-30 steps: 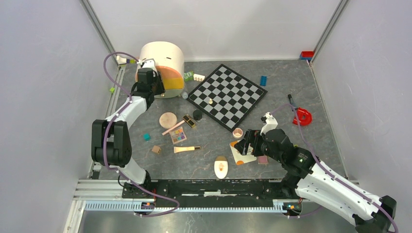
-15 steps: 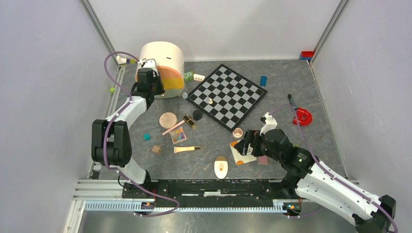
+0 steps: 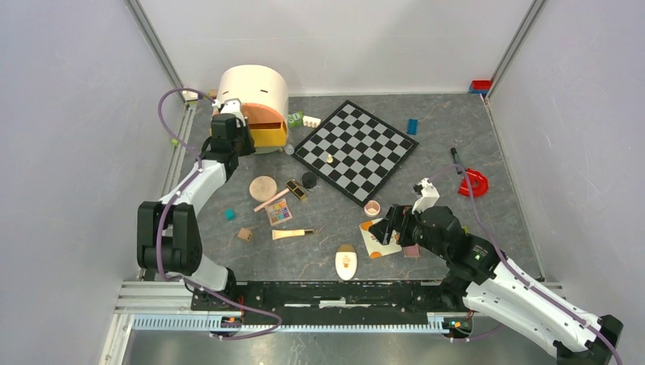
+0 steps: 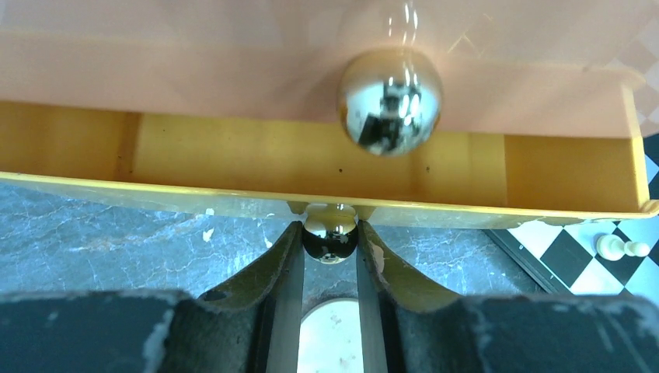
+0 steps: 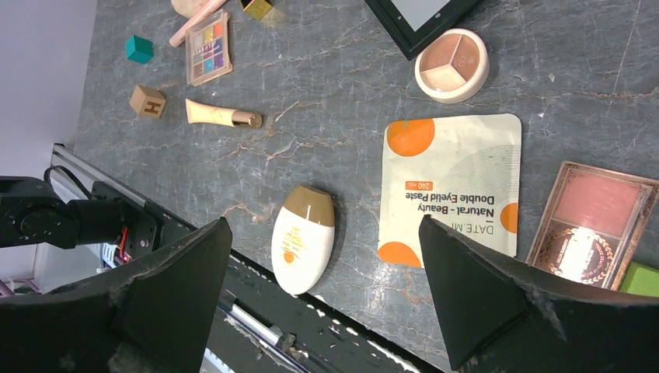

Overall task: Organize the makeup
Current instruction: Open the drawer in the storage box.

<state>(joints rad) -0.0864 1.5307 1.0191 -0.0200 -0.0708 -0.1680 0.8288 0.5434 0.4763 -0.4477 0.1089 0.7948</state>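
Left claw (image 4: 330,230), clamped on the chrome knob (image 4: 329,239), had drawn the yellow drawer (image 4: 311,167) out since a second before; storage now accessible. Right claw (image 5: 322,241) stood apart above the white-orange sachet (image 5: 455,186).

Stray non-makeup items on table (image 3: 456,129).
Chessboard (image 3: 356,150) askew at back, pale pawn (image 3: 329,158) on it; blue brick (image 3: 412,126) just right; teal cube (image 3: 229,215) and wooden letter cube (image 3: 244,234) front-left.

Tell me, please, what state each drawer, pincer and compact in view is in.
Yellow drawer: pulled open, nothing visible inside.
Left pincer: shut on the yellow drawer's chrome knob.
Right pincer: open, holding nothing.
Round compact: uncovered, three pans showing.
Blush palette: shut, pans showing through its clear lid.
Eyeshadow palette: shut, colours showing through its clear lid.
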